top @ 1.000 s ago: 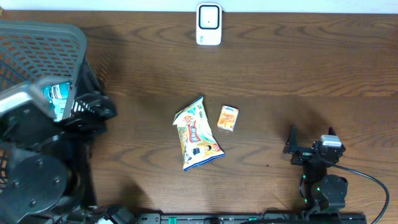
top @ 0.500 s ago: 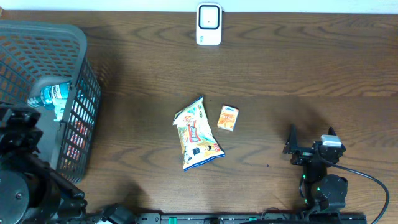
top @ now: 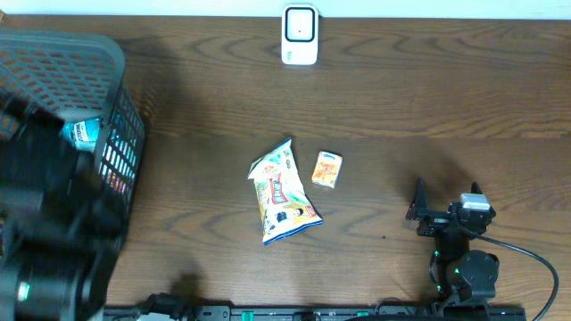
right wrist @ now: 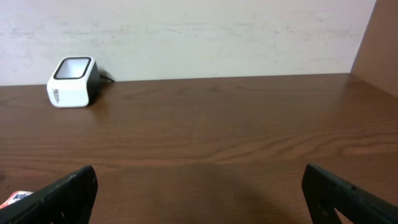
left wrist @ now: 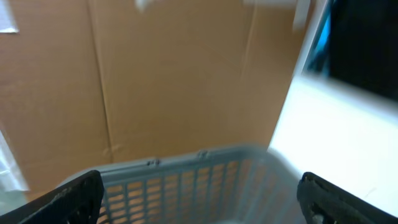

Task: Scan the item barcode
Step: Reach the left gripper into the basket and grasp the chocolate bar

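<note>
A yellow snack bag (top: pixel 284 192) lies flat mid-table, and a small orange box (top: pixel 327 168) sits just to its right. At the far edge stands the white barcode scanner (top: pixel 300 36), which the right wrist view shows far off as the scanner (right wrist: pixel 73 81). My right gripper (top: pixel 446 192) rests open near the front right, nothing between its fingers (right wrist: pixel 62 196). My left arm (top: pixel 53 232) is a dark blur over the near part of the grey basket (top: pixel 62 49). In its wrist view the left gripper (left wrist: pixel 199 205) is open and empty above the basket rim (left wrist: pixel 186 167).
The basket holds a bottle with a blue label (top: pixel 85 134) and other packets behind its mesh. A cardboard wall (left wrist: pixel 155 81) rises behind the basket. A corner of the orange box (right wrist: pixel 15 198) peeks in at the lower left of the right wrist view.
The left arm has kept swinging over the basket, moving towards the front left and now blurring across its near half. Right arm, bag, box and scanner have not moved.
</note>
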You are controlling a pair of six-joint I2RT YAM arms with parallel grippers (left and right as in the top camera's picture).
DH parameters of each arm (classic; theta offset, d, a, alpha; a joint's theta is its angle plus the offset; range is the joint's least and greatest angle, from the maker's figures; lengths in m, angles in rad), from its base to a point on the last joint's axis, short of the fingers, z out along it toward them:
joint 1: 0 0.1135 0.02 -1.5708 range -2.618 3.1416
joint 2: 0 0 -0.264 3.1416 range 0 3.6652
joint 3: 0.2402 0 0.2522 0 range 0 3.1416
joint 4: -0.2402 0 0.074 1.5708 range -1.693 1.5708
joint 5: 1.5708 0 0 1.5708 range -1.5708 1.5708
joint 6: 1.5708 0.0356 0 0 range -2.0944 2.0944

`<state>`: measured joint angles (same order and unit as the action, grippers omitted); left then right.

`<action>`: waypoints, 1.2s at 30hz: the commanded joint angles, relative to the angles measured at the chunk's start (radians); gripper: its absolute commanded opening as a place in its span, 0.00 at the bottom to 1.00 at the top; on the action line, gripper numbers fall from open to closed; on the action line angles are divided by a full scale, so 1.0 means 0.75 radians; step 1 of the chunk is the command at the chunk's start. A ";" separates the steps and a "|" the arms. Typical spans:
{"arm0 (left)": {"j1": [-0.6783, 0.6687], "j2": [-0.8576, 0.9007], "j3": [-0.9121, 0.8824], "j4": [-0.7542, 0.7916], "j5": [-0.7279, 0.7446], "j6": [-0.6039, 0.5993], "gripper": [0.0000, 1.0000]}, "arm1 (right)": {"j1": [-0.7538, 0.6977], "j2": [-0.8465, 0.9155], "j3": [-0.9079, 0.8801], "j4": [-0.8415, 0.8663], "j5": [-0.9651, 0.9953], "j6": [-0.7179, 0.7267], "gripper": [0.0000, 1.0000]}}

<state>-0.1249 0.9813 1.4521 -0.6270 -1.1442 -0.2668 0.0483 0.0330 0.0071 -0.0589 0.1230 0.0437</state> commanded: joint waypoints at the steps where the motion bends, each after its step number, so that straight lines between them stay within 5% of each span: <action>1: 0.200 0.126 0.007 -0.100 0.332 -0.105 0.98 | 0.005 -0.001 -0.002 -0.006 -0.003 -0.011 0.99; 5: 0.523 0.280 0.007 -0.284 0.815 -0.361 0.98 | 0.005 -0.001 -0.002 -0.006 -0.003 -0.010 0.99; 11: 0.801 0.518 0.007 -0.363 1.358 -0.385 0.98 | 0.005 -0.001 -0.002 -0.006 -0.003 -0.011 0.99; 27: 0.919 0.962 -0.011 -0.490 1.376 -0.538 0.98 | 0.005 -0.001 -0.002 -0.006 -0.003 -0.010 0.99; 36: 0.925 1.057 -0.011 -0.628 1.424 -1.052 0.98 | 0.005 -0.001 -0.002 -0.006 -0.003 -0.010 0.99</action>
<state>0.5621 1.7569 1.4479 -1.0687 -0.1040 -0.8562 0.0483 0.0330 0.0071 -0.0593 0.1230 0.0437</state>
